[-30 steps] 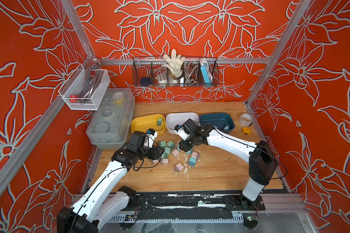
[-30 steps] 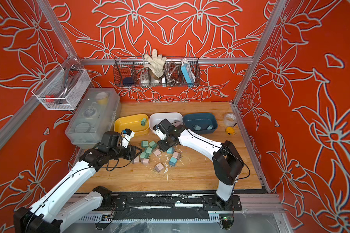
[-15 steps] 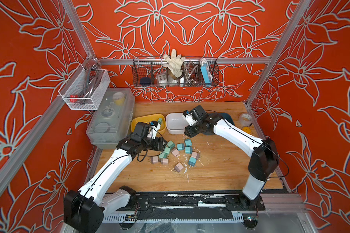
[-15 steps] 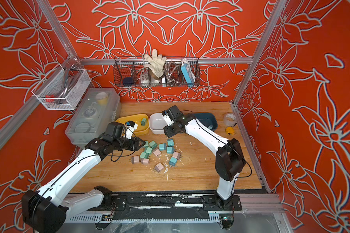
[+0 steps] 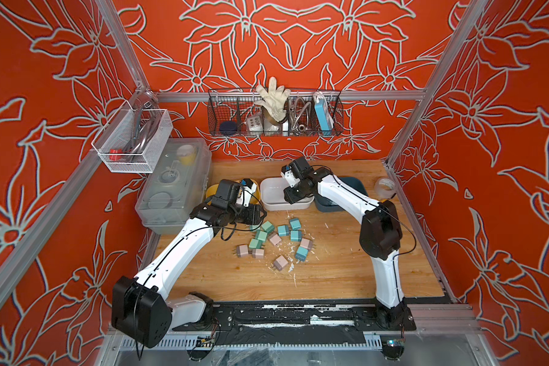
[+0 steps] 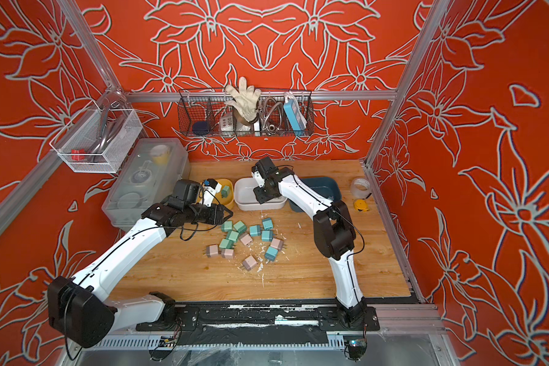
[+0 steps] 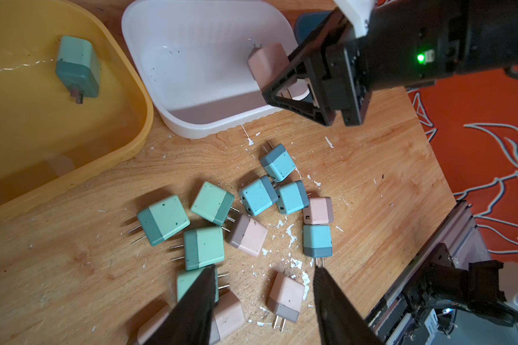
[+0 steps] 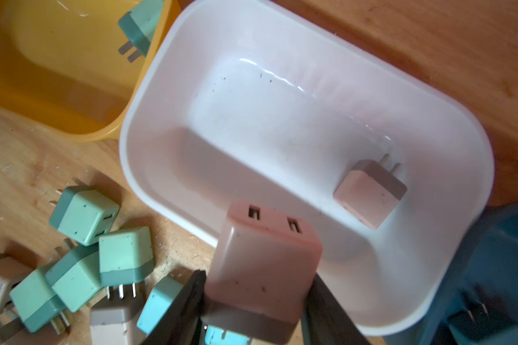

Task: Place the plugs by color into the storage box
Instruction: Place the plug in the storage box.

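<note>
Several mint green, light blue and pink plugs point(image 5: 276, 240) point(image 6: 248, 240) point(image 7: 251, 215) lie scattered on the wooden table. Behind them stand a yellow storage box point(image 6: 230, 191) point(image 7: 126, 125), a white one point(image 5: 273, 202) point(image 6: 244, 202) point(image 8: 281, 35) and a dark blue one point(image 5: 358, 187) point(image 6: 327, 187). My right gripper point(image 5: 290, 198) point(image 6: 260, 198) point(image 8: 257, 304) is shut on a pink plug point(image 8: 263, 263) over the white box's near rim. A second pink plug point(image 8: 368, 194) lies inside that box. A green plug point(image 7: 78, 65) point(image 8: 138, 27) lies in the yellow box. My left gripper point(image 5: 257, 215) point(image 6: 225, 215) point(image 7: 265, 271) is open above the pile's left edge.
A clear lidded container point(image 5: 171, 187) stands at the left wall, a tape roll point(image 5: 384, 187) and a small yellow tape measure point(image 6: 360, 206) at the right. Wire baskets point(image 5: 274, 114) hang on the walls. White flakes litter the table.
My right gripper has carried the pink plug from above the pile back to the white box. The left gripper has shifted slightly back toward the yellow box, still open.
</note>
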Robot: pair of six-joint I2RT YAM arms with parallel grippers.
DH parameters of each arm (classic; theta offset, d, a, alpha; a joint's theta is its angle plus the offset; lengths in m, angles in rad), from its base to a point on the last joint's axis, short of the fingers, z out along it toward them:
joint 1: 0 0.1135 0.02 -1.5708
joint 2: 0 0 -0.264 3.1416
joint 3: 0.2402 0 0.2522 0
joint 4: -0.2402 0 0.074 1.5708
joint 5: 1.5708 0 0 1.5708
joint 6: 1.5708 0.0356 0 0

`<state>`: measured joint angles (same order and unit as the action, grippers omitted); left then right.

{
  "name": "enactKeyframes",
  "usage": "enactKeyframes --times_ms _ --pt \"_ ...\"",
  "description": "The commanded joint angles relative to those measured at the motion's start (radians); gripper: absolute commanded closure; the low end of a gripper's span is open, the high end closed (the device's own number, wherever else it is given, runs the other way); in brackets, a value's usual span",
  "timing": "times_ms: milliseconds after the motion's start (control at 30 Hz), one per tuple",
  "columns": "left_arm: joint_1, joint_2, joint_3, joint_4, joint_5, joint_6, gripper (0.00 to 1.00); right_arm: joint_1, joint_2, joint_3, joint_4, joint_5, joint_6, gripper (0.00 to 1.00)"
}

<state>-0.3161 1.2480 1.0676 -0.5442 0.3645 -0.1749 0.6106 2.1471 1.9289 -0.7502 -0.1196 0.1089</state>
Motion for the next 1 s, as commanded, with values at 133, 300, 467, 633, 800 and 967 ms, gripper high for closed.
enactKeyframes --times_ms 133,300,467,633,800,967 --pt "-0.005 -0.063 -0.031 0.009 -0.017 0.056 0.46 -0.024 0.155 0.196 -0.103 0.067 -0.025 0.54" --pt "-0.005 -0.083 -0.041 0.007 -0.035 0.072 0.46 -0.034 0.247 0.295 -0.137 0.085 -0.026 0.52" --pt "-0.005 -0.099 -0.056 0.018 -0.032 0.081 0.46 -0.043 0.303 0.354 -0.141 0.107 -0.022 0.48" --pt "-0.004 -0.11 -0.064 0.023 -0.034 0.084 0.46 -0.043 0.293 0.375 -0.152 0.129 -0.014 0.36" --pt "-0.005 -0.116 -0.066 0.027 -0.039 0.084 0.46 -0.044 0.233 0.323 -0.133 0.14 -0.016 0.33" --pt "-0.004 -0.122 -0.073 0.027 -0.047 0.089 0.46 -0.043 0.14 0.222 -0.077 0.122 -0.006 0.33"
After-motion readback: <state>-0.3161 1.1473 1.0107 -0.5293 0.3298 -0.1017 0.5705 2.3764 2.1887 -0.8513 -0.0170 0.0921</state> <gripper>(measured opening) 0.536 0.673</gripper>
